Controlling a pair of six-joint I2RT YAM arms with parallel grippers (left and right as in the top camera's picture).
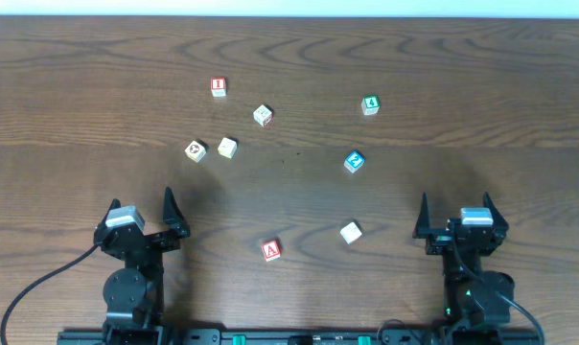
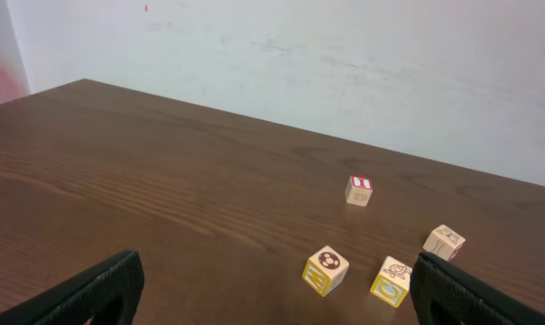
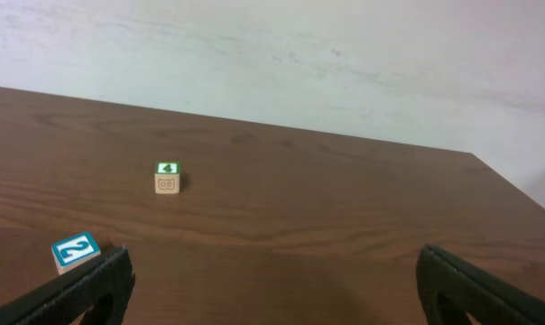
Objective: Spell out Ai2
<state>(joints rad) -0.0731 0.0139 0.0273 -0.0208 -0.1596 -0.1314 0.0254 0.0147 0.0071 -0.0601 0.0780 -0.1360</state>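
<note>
Near edge, about centre: A block [image 1: 271, 250], red letter up, lying between the two arms. 2 block [image 1: 354, 161], blue, is mid-bench toward the right edge. I block [image 1: 219, 87], red, is toward the far edge, left of centre. That's all three needed, well apart, nothing lined up yet.

Left gripper [image 1: 142, 205] and right gripper [image 1: 456, 207] sit at the near edge, jaws spread wide, holding nothing.

Handling, my guess: small wooden cubes, light, rigid, not fragile. Smooth faces could twist if pinched off-centre. Take each by two opposite side faces, square on, character up.

Readable: A, I, 2, plus a green 4 block [image 1: 369, 105] toward the far right corner. Other tops are too small to read.
</note>
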